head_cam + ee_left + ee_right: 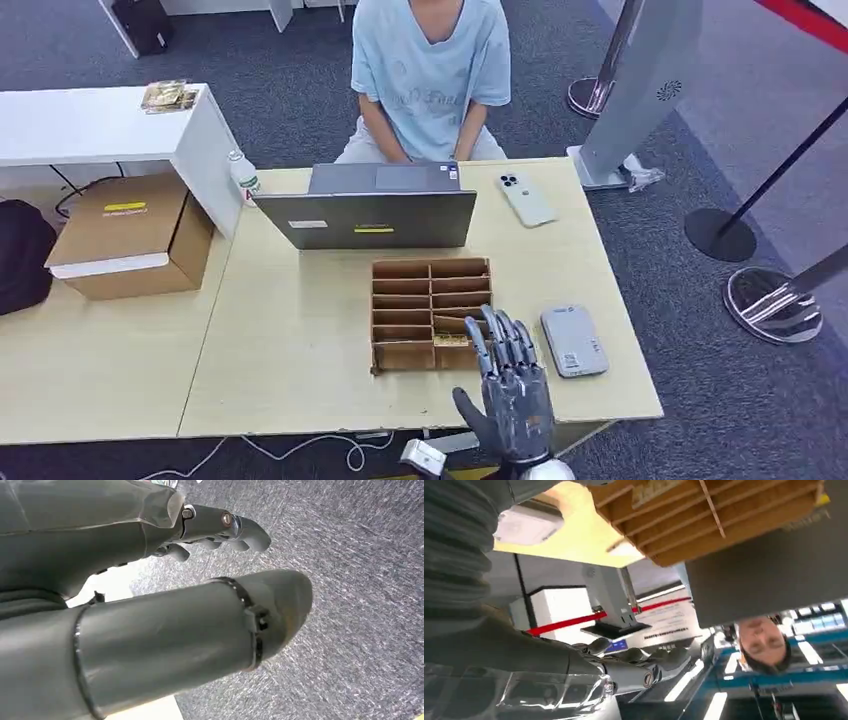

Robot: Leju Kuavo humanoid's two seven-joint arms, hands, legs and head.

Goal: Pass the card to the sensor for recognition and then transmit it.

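**Right hand raised at near edge, nothing held; card in organizer**

The right hand (510, 385) stands over the near edge of the surface (300, 340), palm away from the camera, fingers (497, 335) extended upward and slightly apart. Nothing is held. The fingertips overlap the near right corner of the organizer (430, 313) in the head view; contact cannot be confirmed.

The organizer is a brown compartmented box at mid-surface. A card (452, 340) with a pale printed face lies in a near right compartment, just beside the fingertips. In the right wrist view the same organizer (709, 520) shows with the card (659, 490) in an outer slot.

The sensor (573, 341), a flat grey device with a label, lies toward the near right corner of the surface, just beside the right hand and apart from the organizer.

The left hand (150, 605) hangs over grey carpet (360, 580). Its fingers (235, 527) lie loosely curved and apart, with nothing between them.

A laptop (375, 210) stands behind the organizer, lid toward the robot. A phone (525, 198) lies face down toward the far right corner. A bottle (243, 176) stands at the far left corner. A person (430, 75) in a light blue shirt sits at the far edge.
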